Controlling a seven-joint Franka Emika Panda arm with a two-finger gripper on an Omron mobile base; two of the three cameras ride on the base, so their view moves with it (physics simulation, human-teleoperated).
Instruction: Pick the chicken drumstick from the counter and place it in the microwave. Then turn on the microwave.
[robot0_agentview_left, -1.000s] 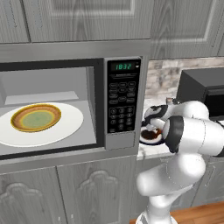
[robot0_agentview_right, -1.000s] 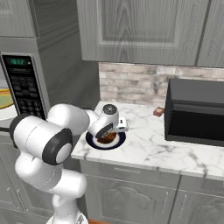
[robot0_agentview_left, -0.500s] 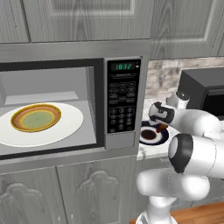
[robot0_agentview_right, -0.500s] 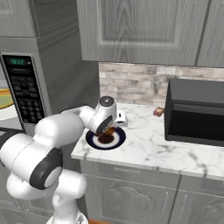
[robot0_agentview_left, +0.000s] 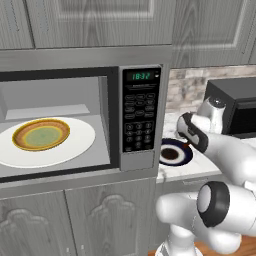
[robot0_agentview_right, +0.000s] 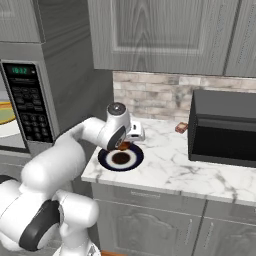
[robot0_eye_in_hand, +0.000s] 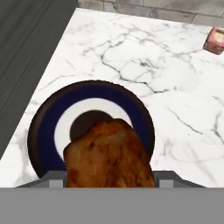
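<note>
The hand (robot0_agentview_right: 125, 145) is pinching the chicken drumstick (robot0_eye_in_hand: 109, 155), a glossy, lumpy reddish-brown piece that sits between the jaws, lifted just above a round plate (robot0_eye_in_hand: 46, 127) with a dark blue rim, white ring and dark centre. The plate (robot0_agentview_right: 106, 159) lies near the left front corner of the bench (robot0_agentview_right: 170, 170), whose white-grey marbled stone top runs right over grey panelled cabinet fronts. To the right on the bench stands a boxy all-black appliance (robot0_agentview_right: 225, 130), well apart from the plate, and a small pinkish block (robot0_agentview_right: 181, 128) lies just beside its left side, near the brick backsplash (robot0_agentview_right: 150, 95). The stretch of stone between plate and black box is open. To the left, past the bench edge, the microwave (robot0_agentview_left: 142, 117) stands with its cavity open toward the front; its grey frame carries a dark keypad with a green display. Inside, on the white round turntable (robot0_agentview_left: 75, 142), sits a yellow-brown rimmed bowl (robot0_agentview_left: 41, 134), taking up the left part of it, with bare white to its right. Grey wall cabinets (robot0_agentview_right: 160, 35) hang above the bench.
</note>
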